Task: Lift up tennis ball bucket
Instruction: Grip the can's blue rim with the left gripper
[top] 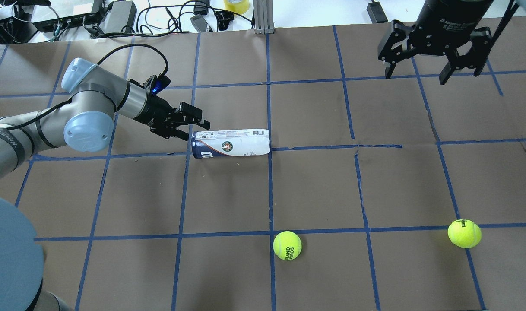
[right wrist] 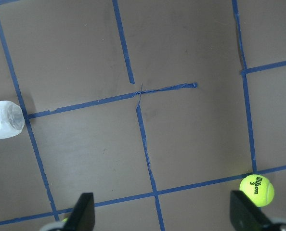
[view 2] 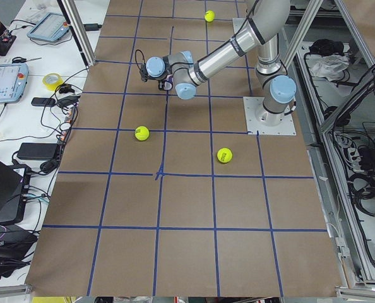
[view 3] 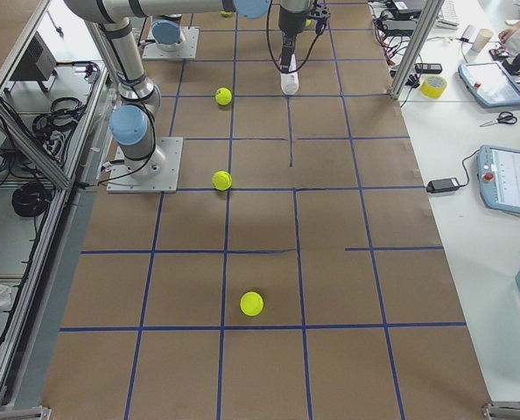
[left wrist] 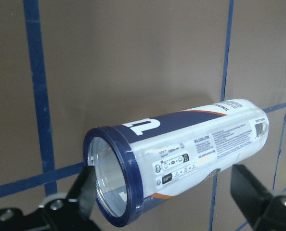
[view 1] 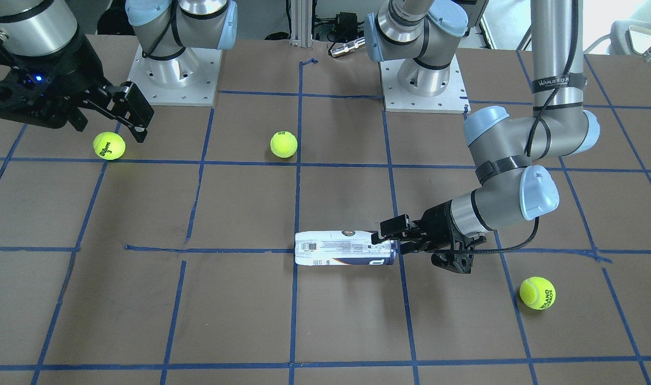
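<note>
The tennis ball bucket [top: 230, 143] lies on its side on the brown table, a slim can with a white label, a round emblem and a navy band; it also shows in the front view [view 1: 347, 248]. My left gripper [top: 194, 127] is open at the can's blue-rimmed clear end. In the left wrist view its fingers [left wrist: 85, 192] stand on either side of that end of the can [left wrist: 191, 154], and I cannot tell whether they touch it. My right gripper [top: 416, 75] is open and empty, high over the far right of the table.
Five yellow tennis balls lie loose: one [top: 287, 245] on the near side of the can, two [top: 464, 233] at the near right, and two [view 1: 537, 292] beside my left arm. Blue tape lines grid the table. The arm bases [view 1: 176, 80] stand at the robot's edge.
</note>
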Robot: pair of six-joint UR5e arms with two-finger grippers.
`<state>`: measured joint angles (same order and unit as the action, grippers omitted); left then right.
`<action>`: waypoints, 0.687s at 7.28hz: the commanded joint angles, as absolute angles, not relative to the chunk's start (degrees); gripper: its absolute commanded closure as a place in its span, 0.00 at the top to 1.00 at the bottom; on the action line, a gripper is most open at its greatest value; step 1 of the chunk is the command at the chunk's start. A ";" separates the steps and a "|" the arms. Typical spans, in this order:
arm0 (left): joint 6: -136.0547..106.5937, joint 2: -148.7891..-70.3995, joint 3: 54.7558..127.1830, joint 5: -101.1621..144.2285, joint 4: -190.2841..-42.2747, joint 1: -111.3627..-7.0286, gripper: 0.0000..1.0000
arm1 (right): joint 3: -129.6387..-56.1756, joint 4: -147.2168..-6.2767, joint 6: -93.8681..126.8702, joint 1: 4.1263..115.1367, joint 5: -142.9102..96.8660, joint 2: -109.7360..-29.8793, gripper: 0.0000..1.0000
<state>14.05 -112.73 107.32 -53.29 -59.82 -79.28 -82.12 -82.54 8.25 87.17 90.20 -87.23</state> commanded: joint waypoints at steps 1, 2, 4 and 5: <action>13.80 -113.11 107.58 -53.00 -59.68 -79.98 1.00 | -82.18 -81.21 8.26 87.19 90.26 -87.10 1.00; 13.71 -113.20 107.75 -51.17 -59.85 -80.07 1.00 | -82.18 -80.34 8.44 87.19 90.26 -87.62 1.00; 13.71 -113.38 108.63 -51.15 -59.85 -80.16 1.00 | -82.09 -81.12 8.44 87.19 90.18 -87.80 1.00; 13.71 -113.38 108.63 -51.07 -59.77 -80.24 1.00 | -82.00 -81.99 8.26 87.36 90.09 -87.80 1.00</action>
